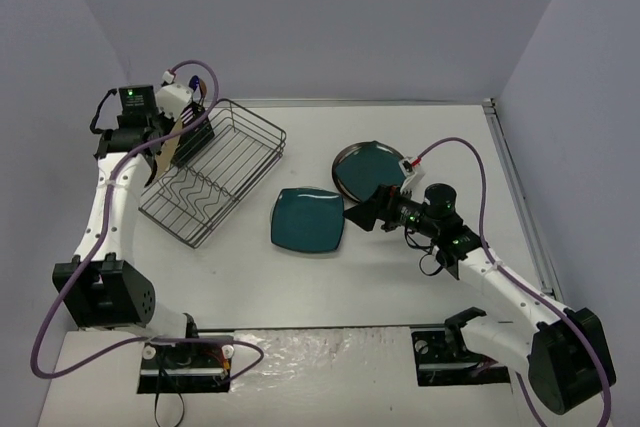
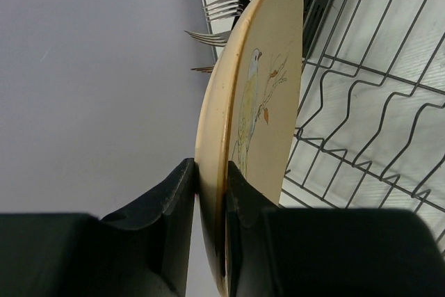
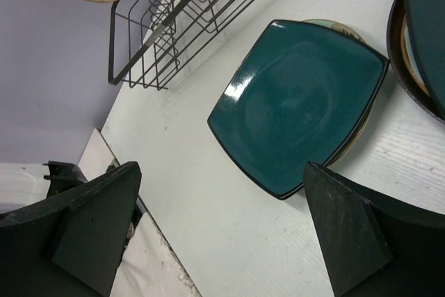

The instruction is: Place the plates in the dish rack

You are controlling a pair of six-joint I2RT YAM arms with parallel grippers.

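One beige plate hangs pinched in left fingers at the rack's 10 o'clock. Right fingers gape empty.

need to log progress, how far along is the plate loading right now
Done: nothing yet; the rack shows no plate in it. In hand: the left gripper is shut on a beige plate, held on edge at the rack's left side. Left: the square teal plate with another under it, and the round stack, all on the table. The right gripper is open, empty.
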